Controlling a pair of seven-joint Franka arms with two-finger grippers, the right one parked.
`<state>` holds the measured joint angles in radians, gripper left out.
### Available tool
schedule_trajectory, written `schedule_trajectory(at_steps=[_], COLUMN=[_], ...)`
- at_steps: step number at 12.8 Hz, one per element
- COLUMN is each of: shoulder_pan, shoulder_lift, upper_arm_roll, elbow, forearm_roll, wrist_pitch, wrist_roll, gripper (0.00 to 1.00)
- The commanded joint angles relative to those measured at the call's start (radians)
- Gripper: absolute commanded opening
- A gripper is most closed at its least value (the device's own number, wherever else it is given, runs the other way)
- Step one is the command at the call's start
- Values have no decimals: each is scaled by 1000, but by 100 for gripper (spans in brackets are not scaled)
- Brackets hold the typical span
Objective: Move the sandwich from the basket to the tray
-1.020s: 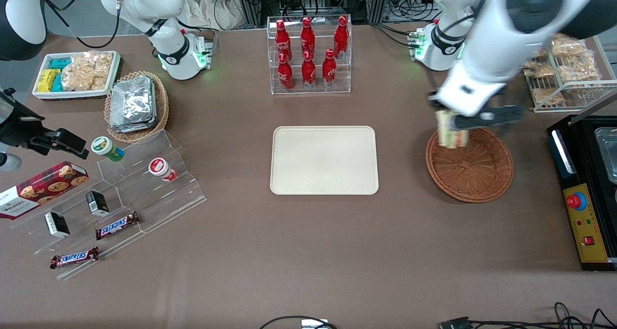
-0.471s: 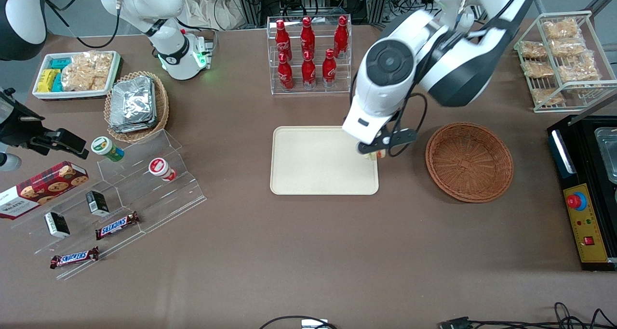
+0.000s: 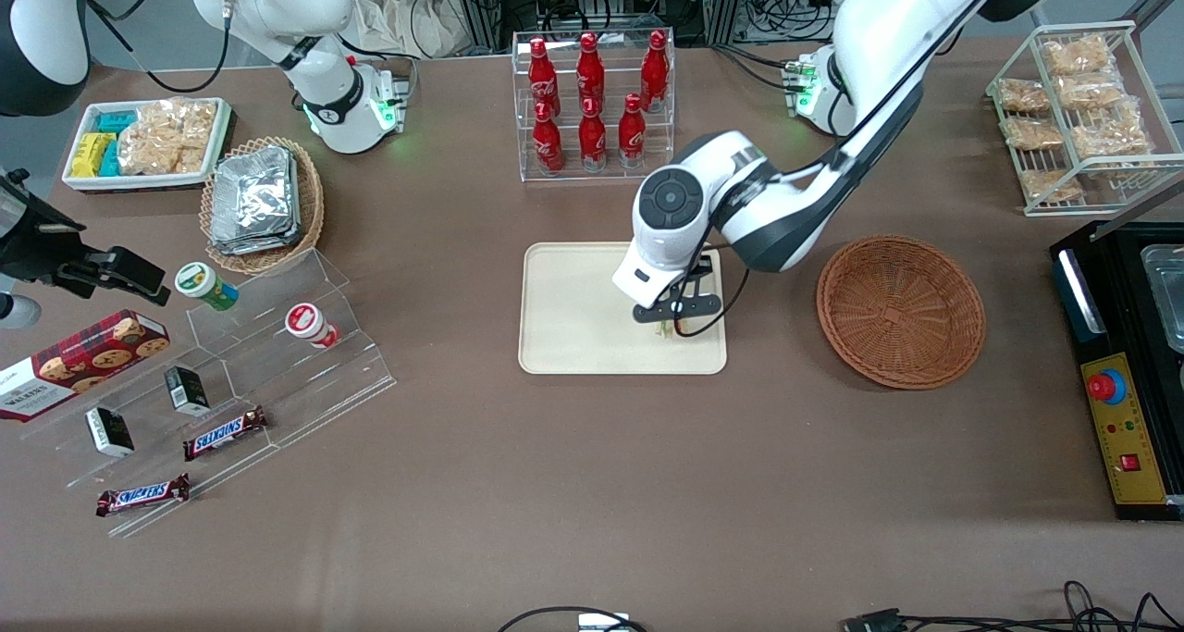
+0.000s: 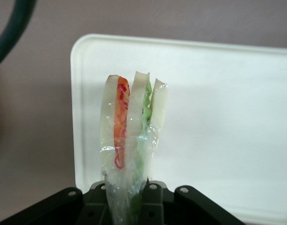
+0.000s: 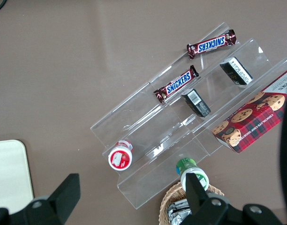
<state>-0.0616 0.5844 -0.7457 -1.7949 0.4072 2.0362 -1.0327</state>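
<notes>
Cream tray [image 3: 573, 308] beneath end effector [image 3: 673, 322] pinching sandwich [image 4: 132, 136] (upright); recommend lowering until it touches tray before release.

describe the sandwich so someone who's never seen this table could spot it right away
Find the cream tray in the middle of the table, in front of the rack of red bottles. Over its end nearest the empty brown wicker basket, the left gripper is shut on the sandwich. It is the only clear-wrapped wedge: three white bread slices with red and green filling.
</notes>
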Motion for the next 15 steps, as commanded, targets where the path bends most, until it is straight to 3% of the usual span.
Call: schedule_trajectory(at_steps=[1, 8, 9, 10, 11, 15], shoulder_pan=[17, 13, 13, 13, 14, 19], shoulder_lift=[38, 66, 66, 66, 65, 14], upper_arm_roll=[2, 48, 48, 48, 48, 40], elbow=[-15, -81, -81, -81, -81, -61], forearm_roll=[77, 81, 81, 81, 81, 64], wrist_pitch=[27, 165, 165, 163, 159, 67], wrist_roll=[-15, -47, -47, -49, -49, -63], gripper=[10, 10, 23, 78, 100, 100])
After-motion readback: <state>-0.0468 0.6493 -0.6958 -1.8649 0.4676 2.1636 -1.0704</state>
